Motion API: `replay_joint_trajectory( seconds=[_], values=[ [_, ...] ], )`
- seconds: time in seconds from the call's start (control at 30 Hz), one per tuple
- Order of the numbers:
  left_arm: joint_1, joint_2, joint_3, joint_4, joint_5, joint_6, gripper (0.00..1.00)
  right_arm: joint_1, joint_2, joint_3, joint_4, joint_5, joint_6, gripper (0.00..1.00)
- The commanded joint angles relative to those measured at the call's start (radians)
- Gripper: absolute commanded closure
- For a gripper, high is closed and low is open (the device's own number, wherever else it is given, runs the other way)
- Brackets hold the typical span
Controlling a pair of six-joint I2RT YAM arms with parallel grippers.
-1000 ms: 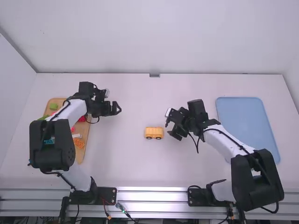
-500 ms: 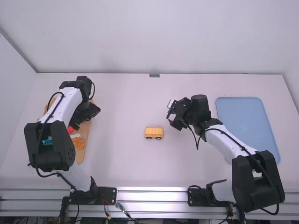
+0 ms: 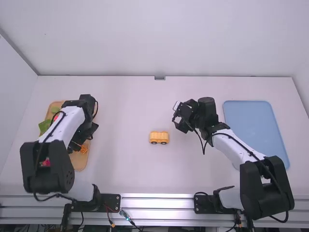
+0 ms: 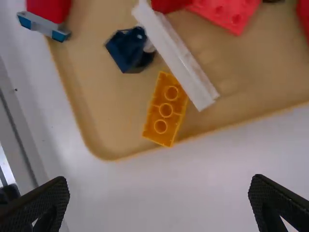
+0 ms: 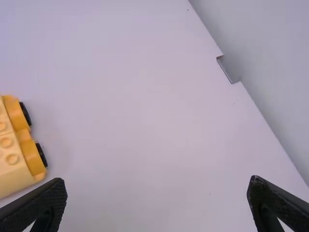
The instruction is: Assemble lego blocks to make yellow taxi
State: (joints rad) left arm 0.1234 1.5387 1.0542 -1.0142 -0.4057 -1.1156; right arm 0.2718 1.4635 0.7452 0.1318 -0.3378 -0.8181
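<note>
**Left gripper above the parts tray; likely hazards at the next pick.**

Near: left gripper [image 4: 160,186], fingers wide apart and empty, over the tan wooden tray [image 4: 91,140]. In it, an orange-yellow plastic block [image 4: 166,108] lies close against a long white plastic bar [image 4: 178,58]. A grasp placed off-centre could catch the bar, dragging both or twisting the block askew.

Middle: yellow plastic wheeled car body [image 3: 159,140], upright on the table; its wheels might let it roll if nudged.

Slightly beyond: right gripper [image 5: 157,183], fingers also wide, empty; a careless sweep could strike the car body.
</note>
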Motion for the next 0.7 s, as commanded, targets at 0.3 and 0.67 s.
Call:
replay_joint_trajectory(
  seconds=[0.3,0.67],
  values=[
    [0.155,-0.244,-0.272,0.304,0.037,0.402,0.00,-0.005,-0.011,0.026,0.048,-0.005,0.009,0.01],
    [0.253,-0.096,-0.282,0.402,0.181,0.487,0.19,0.003,-0.011,0.030,0.037,-0.005,0.037,0.01]
  ],
)
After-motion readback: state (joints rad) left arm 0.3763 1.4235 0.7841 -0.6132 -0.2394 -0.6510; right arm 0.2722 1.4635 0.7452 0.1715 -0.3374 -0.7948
